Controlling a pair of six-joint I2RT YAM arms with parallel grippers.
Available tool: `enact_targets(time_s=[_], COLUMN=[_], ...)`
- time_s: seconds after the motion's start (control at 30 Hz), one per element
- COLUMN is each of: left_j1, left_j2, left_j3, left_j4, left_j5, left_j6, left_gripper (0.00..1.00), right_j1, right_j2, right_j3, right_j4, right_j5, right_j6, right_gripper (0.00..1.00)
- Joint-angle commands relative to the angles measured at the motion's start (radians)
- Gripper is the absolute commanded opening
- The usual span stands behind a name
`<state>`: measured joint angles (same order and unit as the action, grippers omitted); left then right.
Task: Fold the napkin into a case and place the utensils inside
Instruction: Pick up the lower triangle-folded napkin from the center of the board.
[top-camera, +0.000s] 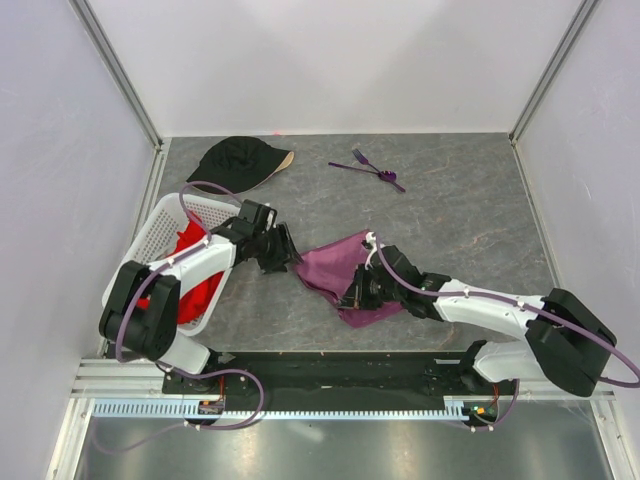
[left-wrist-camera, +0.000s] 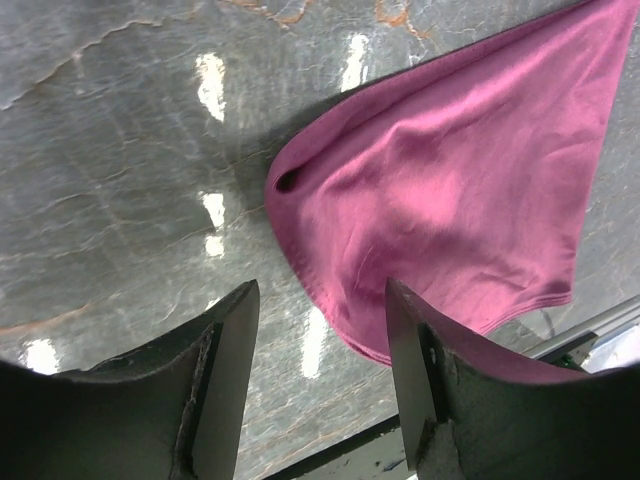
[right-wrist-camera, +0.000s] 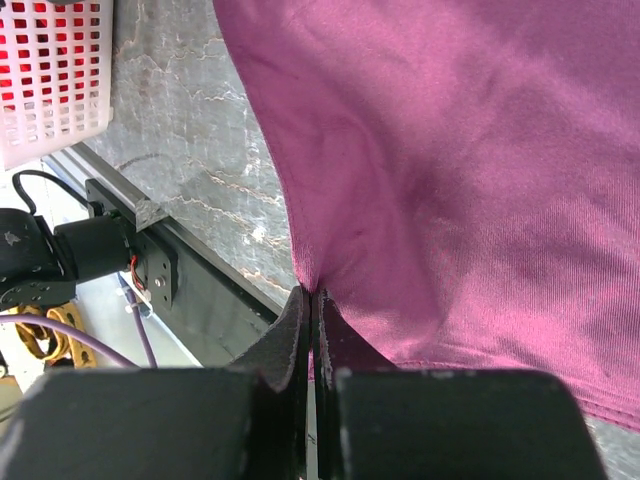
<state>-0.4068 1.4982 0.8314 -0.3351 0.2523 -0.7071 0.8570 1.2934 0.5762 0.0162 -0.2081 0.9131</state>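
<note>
The plum-purple napkin (top-camera: 338, 268) lies crumpled and partly lifted at the table's middle; it also fills the left wrist view (left-wrist-camera: 450, 190) and the right wrist view (right-wrist-camera: 460, 170). My right gripper (right-wrist-camera: 314, 295) is shut on the napkin's near edge, pinching a fold of cloth (top-camera: 358, 290). My left gripper (left-wrist-camera: 322, 300) stands open just left of the napkin's left corner, nothing between its fingers (top-camera: 285, 250). The purple utensils (top-camera: 372, 166), one a fork, lie together at the back of the table, away from both grippers.
A white lattice basket (top-camera: 150, 235) with a red cloth (top-camera: 190, 240) sits at the left, under my left arm. A black cap (top-camera: 238, 160) lies at the back left. The black base rail (top-camera: 340, 365) runs along the near edge.
</note>
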Motion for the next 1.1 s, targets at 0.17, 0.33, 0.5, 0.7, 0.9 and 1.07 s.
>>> enact_targets(time_s=[0.17,0.33,0.5,0.7,0.9,1.07], left_j1=[-0.015,-0.018,-0.026,-0.041,-0.063,-0.063], left_j2=[0.057,0.054,0.051,0.073,0.01,0.062], left_j3=[0.052,0.029,0.028,0.034,0.015,0.018], left_j4=[0.054,0.091,0.084,0.053,0.041,0.042], left_j5=[0.024,0.03,-0.01,-0.059,-0.165,-0.124], left_j6=[-0.038,-0.029,-0.019,-0.026,-0.025,-0.054], left_gripper=[0.62,0.62,0.61,0.6,0.6,0.6], right_j1=[-0.061,-0.081,-0.092,-0.099,-0.105,-0.105], right_j2=[-0.043,-0.037,-0.043,-0.042,-0.045,-0.046], right_j3=[-0.035,-0.05,-0.041,-0.036,-0.036,-0.036], right_j4=[0.096,0.123,0.128,0.125,0.125,0.126], right_j5=[-0.083,-0.112,-0.122,-0.134,-0.134,-0.139], right_j6=[0.004,0.01,0.009,0.01,0.009,0.007], right_gripper=[0.0,0.0,0.0,0.0,0.0,0.0])
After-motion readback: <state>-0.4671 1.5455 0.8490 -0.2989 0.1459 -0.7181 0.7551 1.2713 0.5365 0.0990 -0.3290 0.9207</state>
